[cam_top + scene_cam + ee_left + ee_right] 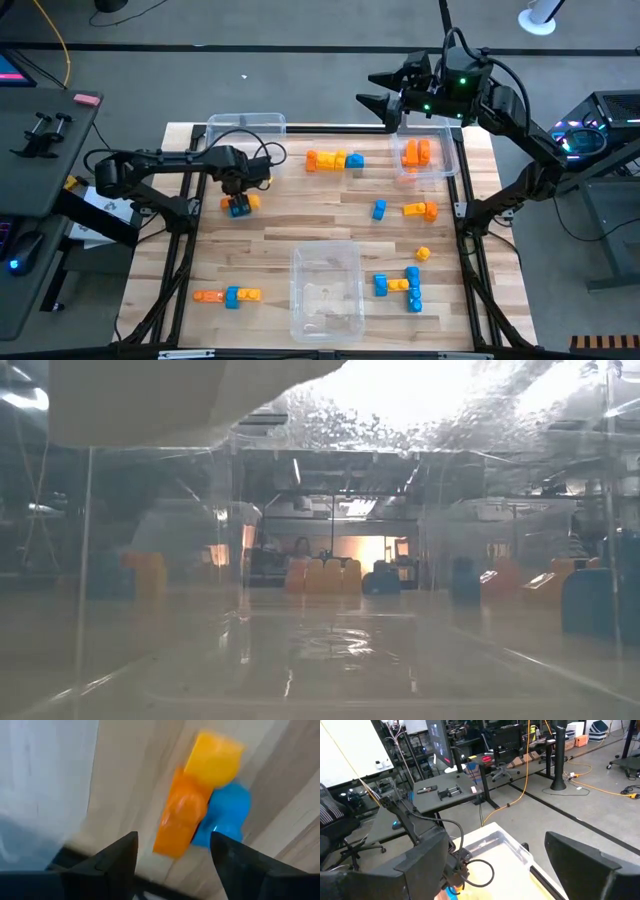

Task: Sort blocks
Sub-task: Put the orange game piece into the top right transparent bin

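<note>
1. Wooden slats make up the table (300,235), which sits on a grey floor with desks and cables around it.
2. Both dark arms reach in from the left and right sides: the left arm stretches across the table's far left part, and the right arm is raised over the far right corner.
3. Three clear bins stand on the table: one at the far left (245,124), one at the far right (440,160) with orange blocks (416,152) inside, and one near the front middle (326,290).
4. The left gripper (238,190) points down over a small cluster of blocks (241,204) (orange, yellow-orange and blue snapped together) just beside the far-left bin. In the left wrist view its fingers (117,857) stand apart, with the cluster (202,795) lying on the wood beyond them, not held.
5. The right gripper (385,90) hangs beyond the table's far edge, near the far-right bin, fingers spread and holding nothing.
6. Other blocks lie scattered: a row of orange, yellow-orange and blue (334,160) at the far middle, a lone blue one (379,209), an orange pair (421,210), a small orange piece (422,254), a blue and orange group (400,286) at the front right, and a row (227,296) at the front left.
</note>
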Action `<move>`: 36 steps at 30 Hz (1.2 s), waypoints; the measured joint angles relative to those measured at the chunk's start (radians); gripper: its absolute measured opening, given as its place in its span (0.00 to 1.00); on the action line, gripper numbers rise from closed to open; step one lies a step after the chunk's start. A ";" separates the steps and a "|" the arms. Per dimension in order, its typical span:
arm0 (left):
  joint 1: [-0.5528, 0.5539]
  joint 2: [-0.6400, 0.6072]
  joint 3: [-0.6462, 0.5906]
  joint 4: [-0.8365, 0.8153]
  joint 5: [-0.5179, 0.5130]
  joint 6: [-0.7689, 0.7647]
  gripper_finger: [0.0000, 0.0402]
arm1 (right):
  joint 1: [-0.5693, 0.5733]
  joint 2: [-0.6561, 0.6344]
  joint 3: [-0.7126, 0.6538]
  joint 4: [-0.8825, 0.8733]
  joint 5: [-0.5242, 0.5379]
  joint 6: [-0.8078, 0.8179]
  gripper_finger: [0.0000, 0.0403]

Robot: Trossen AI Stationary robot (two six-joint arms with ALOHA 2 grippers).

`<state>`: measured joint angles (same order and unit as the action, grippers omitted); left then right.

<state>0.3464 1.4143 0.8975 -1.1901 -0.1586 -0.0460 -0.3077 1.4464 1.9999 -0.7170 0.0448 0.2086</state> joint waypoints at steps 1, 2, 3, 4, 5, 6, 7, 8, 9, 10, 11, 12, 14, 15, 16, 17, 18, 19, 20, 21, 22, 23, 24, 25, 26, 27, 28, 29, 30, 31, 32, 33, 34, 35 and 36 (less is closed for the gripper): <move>0.000 0.000 -0.007 -0.001 -0.004 -0.004 0.60 | 0.000 0.000 0.000 0.000 0.000 0.000 0.82; 0.000 -0.001 -0.016 0.006 -0.007 -0.005 0.61 | 0.000 0.000 0.000 0.000 0.000 0.000 0.82; 0.000 -0.001 -0.026 0.018 -0.008 -0.005 0.61 | 0.000 0.000 0.000 0.000 0.000 0.000 0.82; 0.000 0.000 -0.036 0.032 -0.005 -0.003 0.62 | 0.000 0.000 0.000 0.000 0.000 0.000 0.82; 0.001 0.000 -0.043 0.044 -0.004 -0.003 0.62 | 0.000 0.000 0.000 0.000 0.000 0.000 0.82; 0.001 0.000 -0.050 0.058 -0.004 -0.007 0.62 | 0.000 0.000 0.000 0.000 0.000 0.000 0.82; 0.001 0.002 -0.050 0.066 0.000 -0.017 0.61 | 0.000 0.000 0.000 0.000 0.000 0.000 0.82; 0.000 0.002 -0.050 0.068 0.001 -0.025 0.61 | 0.000 0.000 0.000 0.000 0.000 0.000 0.82; 0.000 0.001 -0.050 0.067 0.001 -0.029 0.61 | 0.000 0.000 0.000 0.000 0.000 0.000 0.82; 0.000 0.000 -0.049 0.067 -0.001 -0.031 0.61 | 0.000 0.000 0.000 0.000 0.000 0.000 0.82; 0.000 -0.002 -0.049 0.066 -0.002 -0.031 0.61 | 0.000 0.000 0.000 0.000 0.000 0.000 0.82; 0.000 -0.004 -0.049 0.066 0.001 -0.030 0.61 | 0.000 0.000 0.000 0.000 0.000 0.000 0.82; 0.000 -0.005 -0.045 0.064 0.002 -0.028 0.61 | 0.000 0.000 0.000 0.000 0.000 0.000 0.82; 0.000 -0.005 -0.041 0.063 0.002 -0.022 0.61 | 0.000 0.000 0.000 0.000 0.000 0.000 0.82; 0.000 -0.005 -0.037 0.063 0.002 -0.014 0.61 | 0.000 0.000 0.000 0.000 0.000 0.000 0.82; 0.000 -0.005 -0.032 0.062 0.003 -0.002 0.61 | 0.000 0.000 0.000 0.000 0.000 0.000 0.82; 0.000 -0.005 -0.025 0.061 0.002 0.007 0.61 | 0.000 0.000 0.000 0.000 0.000 0.000 0.82; 0.000 -0.005 -0.017 0.062 0.002 0.016 0.61 | 0.000 0.000 0.000 0.000 0.000 0.000 0.82; 0.000 -0.005 -0.009 0.061 0.002 0.026 0.61 | 0.000 0.000 0.000 0.000 0.000 0.000 0.82; 0.000 -0.005 0.001 0.057 0.002 0.036 0.61 | 0.000 0.000 0.000 0.000 0.000 0.000 0.82; 0.000 -0.005 0.012 0.047 0.002 0.047 0.61 | 0.000 0.000 0.000 0.000 0.000 0.000 0.82; 0.000 -0.005 0.022 0.037 0.003 0.057 0.61 | 0.000 0.000 0.000 0.000 0.000 0.000 0.82; 0.000 -0.006 0.030 0.029 0.012 0.073 0.61 | 0.000 0.000 0.000 0.000 0.000 0.000 0.82; 0.000 -0.006 0.035 0.028 0.033 0.094 0.61 | 0.000 0.000 0.000 0.000 0.000 0.000 0.82; -0.001 -0.010 0.038 0.031 0.056 0.114 0.61 | 0.000 0.000 0.000 0.000 0.000 0.000 0.82; -0.004 -0.015 0.038 0.032 0.069 0.128 0.61 | 0.000 0.000 0.000 0.000 0.000 0.000 0.82; -0.011 -0.020 0.038 0.029 0.071 0.137 0.61 | 0.000 0.000 0.000 -0.001 0.000 0.000 0.82; -0.020 -0.027 0.036 0.023 0.065 0.147 0.60 | 0.000 0.000 0.000 -0.002 0.000 0.000 0.82; -0.034 -0.037 0.032 0.016 0.044 0.152 0.59 | 0.000 0.000 0.000 -0.006 0.000 0.000 0.82; -0.052 -0.047 0.029 0.003 0.011 0.148 0.56 | 0.000 0.000 0.000 -0.008 0.000 0.000 0.82; -0.070 -0.059 0.026 -0.004 -0.024 0.129 0.53 | 0.000 0.000 0.000 -0.009 0.001 0.000 0.82; -0.089 -0.073 0.022 -0.001 -0.050 0.103 0.48 | 0.000 0.000 0.000 -0.012 0.001 0.000 0.82; -0.107 -0.091 0.014 0.005 -0.064 0.079 0.42 | 0.000 0.000 0.000 -0.014 0.000 0.000 0.82; -0.124 -0.107 0.007 0.012 -0.072 0.059 0.35 | 0.000 0.000 0.000 -0.014 0.001 0.000 0.82; -0.141 -0.125 -0.005 0.032 -0.085 0.039 0.26 | 0.000 0.000 0.000 -0.016 0.000 0.000 0.82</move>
<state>0.2051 1.2889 0.8930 -1.1578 -0.2432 -0.0069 -0.3073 1.4467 1.9995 -0.7333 0.0452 0.2081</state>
